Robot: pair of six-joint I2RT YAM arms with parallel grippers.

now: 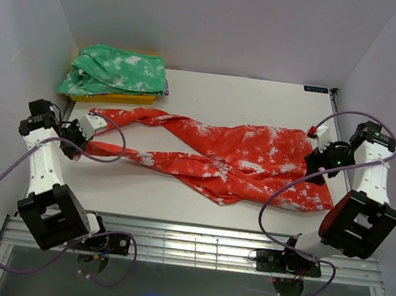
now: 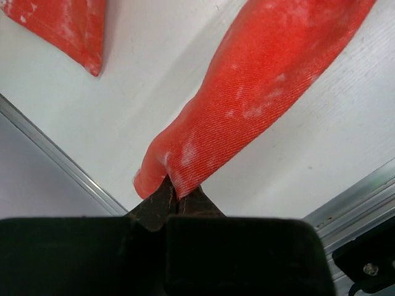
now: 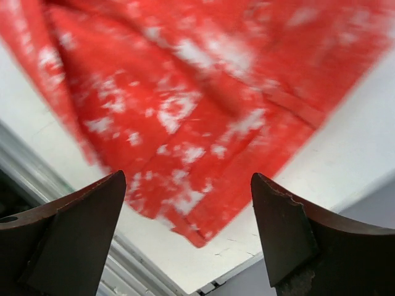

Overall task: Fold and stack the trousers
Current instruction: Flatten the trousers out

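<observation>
While the trousers [image 1: 233, 159] lie spread across the white table [image 1: 262, 98], waist at right and legs splayed leftward, we see soft twill-woven red-orange cloth splotched white. Our left gripper [image 2: 177, 196] is pinched closed on one leg's rounded end. Our right gripper [image 3: 188, 191] hangs over the waist corner, jaws wide apart, holding nothing. A crumpled green mottled garment [image 1: 117, 72] rests on a yellow tray [image 1: 121, 98], far left.
</observation>
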